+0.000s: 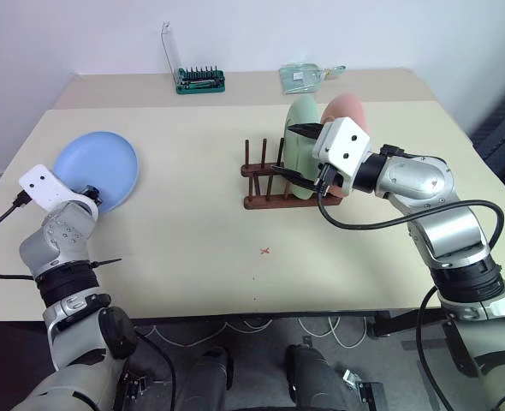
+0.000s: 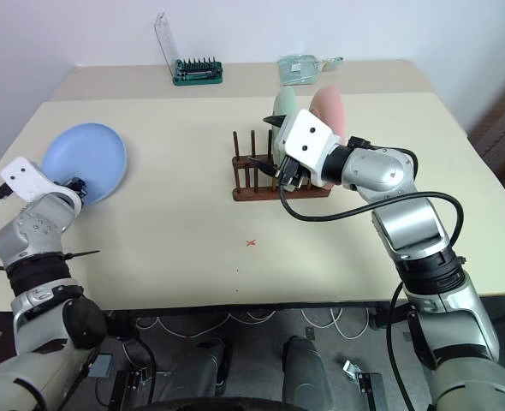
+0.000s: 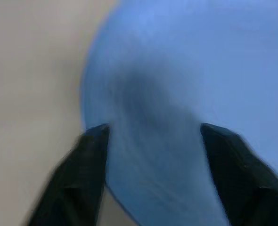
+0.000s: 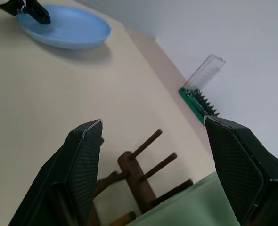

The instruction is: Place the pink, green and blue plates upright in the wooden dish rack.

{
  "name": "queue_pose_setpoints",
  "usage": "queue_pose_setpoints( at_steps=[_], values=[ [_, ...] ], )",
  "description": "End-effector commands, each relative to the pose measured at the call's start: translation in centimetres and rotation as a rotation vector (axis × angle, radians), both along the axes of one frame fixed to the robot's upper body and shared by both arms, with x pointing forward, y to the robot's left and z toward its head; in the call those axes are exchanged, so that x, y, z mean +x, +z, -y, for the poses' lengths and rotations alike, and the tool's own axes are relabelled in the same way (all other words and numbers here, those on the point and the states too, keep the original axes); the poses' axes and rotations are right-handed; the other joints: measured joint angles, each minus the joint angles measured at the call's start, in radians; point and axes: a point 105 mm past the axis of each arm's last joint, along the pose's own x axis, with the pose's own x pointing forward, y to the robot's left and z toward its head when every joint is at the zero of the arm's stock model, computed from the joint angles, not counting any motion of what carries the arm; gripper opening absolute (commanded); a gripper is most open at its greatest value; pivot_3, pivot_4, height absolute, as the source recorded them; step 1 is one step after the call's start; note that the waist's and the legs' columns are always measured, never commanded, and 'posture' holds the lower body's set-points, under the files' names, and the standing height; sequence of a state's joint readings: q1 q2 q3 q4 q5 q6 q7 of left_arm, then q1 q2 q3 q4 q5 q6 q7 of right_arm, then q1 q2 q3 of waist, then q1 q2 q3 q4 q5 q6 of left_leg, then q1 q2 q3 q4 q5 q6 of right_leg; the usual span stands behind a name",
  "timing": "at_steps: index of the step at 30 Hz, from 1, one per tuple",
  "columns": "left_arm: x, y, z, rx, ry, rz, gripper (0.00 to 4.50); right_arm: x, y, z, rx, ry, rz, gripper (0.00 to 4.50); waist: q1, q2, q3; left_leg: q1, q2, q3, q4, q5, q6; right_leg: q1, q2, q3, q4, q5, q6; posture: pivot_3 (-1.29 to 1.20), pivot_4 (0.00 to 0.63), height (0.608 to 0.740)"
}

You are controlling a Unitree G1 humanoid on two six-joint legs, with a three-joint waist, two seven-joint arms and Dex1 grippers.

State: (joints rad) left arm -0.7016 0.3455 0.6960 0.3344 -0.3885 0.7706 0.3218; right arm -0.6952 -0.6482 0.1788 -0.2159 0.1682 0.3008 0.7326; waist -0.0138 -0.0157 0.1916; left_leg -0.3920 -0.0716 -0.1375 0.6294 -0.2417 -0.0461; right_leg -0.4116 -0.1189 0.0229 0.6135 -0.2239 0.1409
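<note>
The blue plate (image 1: pixel 98 167) is tilted up at the far left. My left gripper (image 3: pixel 153 141) hovers open at its near rim, and the black fingers (image 4: pixel 33 10) also show against the plate (image 4: pixel 68 28) in the right wrist view. The green plate (image 1: pixel 304 116) and the pink plate (image 1: pixel 348 110) stand upright side by side in the wooden dish rack (image 1: pixel 270 203). My right gripper (image 1: pixel 285 150) is level and open beside the green plate's (image 4: pixel 186 202) left face, above the rack's free pegs (image 4: pixel 148 143). I cannot tell whether it touches the plate.
A green screwdriver-bit holder (image 1: pixel 201 80) with a raised clear lid and a clear plastic packet (image 1: pixel 302 77) sit on the table behind. A small red cross (image 1: pixel 265 251) marks the tabletop near the front edge. Several empty pegs stand at the rack's left end.
</note>
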Motion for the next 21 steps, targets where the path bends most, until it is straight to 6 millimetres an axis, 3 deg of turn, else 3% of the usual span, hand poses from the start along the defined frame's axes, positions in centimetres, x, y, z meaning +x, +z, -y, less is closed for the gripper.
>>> queue_pose_setpoints(
  at_steps=[1, 3, 6, 9, 12, 19, 21],
  values=[
    [0.1, 0.9, -0.5, -0.013, 0.041, 0.041, 1.02, -0.6, 1.6, 0.2, 0.018, -0.005, 0.066, 3.53, -0.001, 0.0, 0.0, 0.0, 0.0, 0.0, 0.0, 0.0, 0.0, 0.0, 0.0, 0.0, 0.0, 0.0, 0.0, 0.0, 0.15, 0.74],
    [0.3, 0.9, -0.3, -0.016, 0.033, 0.043, 0.08, -0.7, 1.5, 0.2, 0.016, -0.007, 0.065, 3.53, -0.001, 0.0, 0.0, 0.0, 0.0, 0.0, 0.0, 0.0, 0.0, 0.0, 0.0, 0.0, 0.0, 0.0, 0.0, 0.0, 0.15, 0.74],
    [1.0, 1.7, 0.4, 0.019, -0.016, 0.076, 0.03, -0.6, 1.3, 0.2, 0.011, -0.011, 0.062, 3.53, 0.0, 0.0, 0.0, 0.0, 0.0, 0.0, 0.0, 0.0, 0.0, 0.0, 0.0, 0.0, 0.0, 0.0, 0.0, 0.0, 0.15, 0.74],
    [1.4, 4.1, 0.9, 0.082, -0.055, 0.187, 0.03, -0.6, 1.2, 0.0, 0.013, -0.006, 0.059, 3.53, 0.0, -0.001, 0.0, 0.0, 0.0, 0.0, 0.0, 0.0, 0.0, 0.0, 0.0, 0.0, 0.0, 0.0, 0.0, 0.0, 0.15, 0.74],
    [0.8, 6.1, 0.3, 0.131, -0.018, 0.273, 0.92, -0.5, 1.3, -0.1, 0.016, -0.003, 0.06, 3.53, 0.0, -0.001, 0.0, 0.0, 0.0, 0.0, 0.0, 0.0, -0.001, 0.0, 0.0, 0.0, 0.0, 0.0, 0.0, 0.0, 0.15, 0.74],
    [-2.7, 7.3, -3.9, 0.2, 0.294, 0.229, 4.44, -0.4, 1.3, -0.2, 0.014, 0.003, 0.059, 3.53, -0.002, -0.001, 0.0, 0.0, 0.0, 0.0, 0.0, 0.0, -0.001, 0.0, 0.0, 0.0, 0.0, 0.0, 0.0, 0.0, 0.15, 0.74],
    [-2.9, 7.0, -4.1, 0.201, 0.304, 0.198, 4.48, -0.4, 1.4, -0.3, 0.016, 0.008, 0.06, 3.53, 0.0, -0.001, 0.0, 0.0, 0.0, 0.0, 0.0, 0.0, -0.001, 0.0, 0.0, 0.0, 0.0, 0.0, 0.0, 0.0, 0.15, 0.74]
  ],
)
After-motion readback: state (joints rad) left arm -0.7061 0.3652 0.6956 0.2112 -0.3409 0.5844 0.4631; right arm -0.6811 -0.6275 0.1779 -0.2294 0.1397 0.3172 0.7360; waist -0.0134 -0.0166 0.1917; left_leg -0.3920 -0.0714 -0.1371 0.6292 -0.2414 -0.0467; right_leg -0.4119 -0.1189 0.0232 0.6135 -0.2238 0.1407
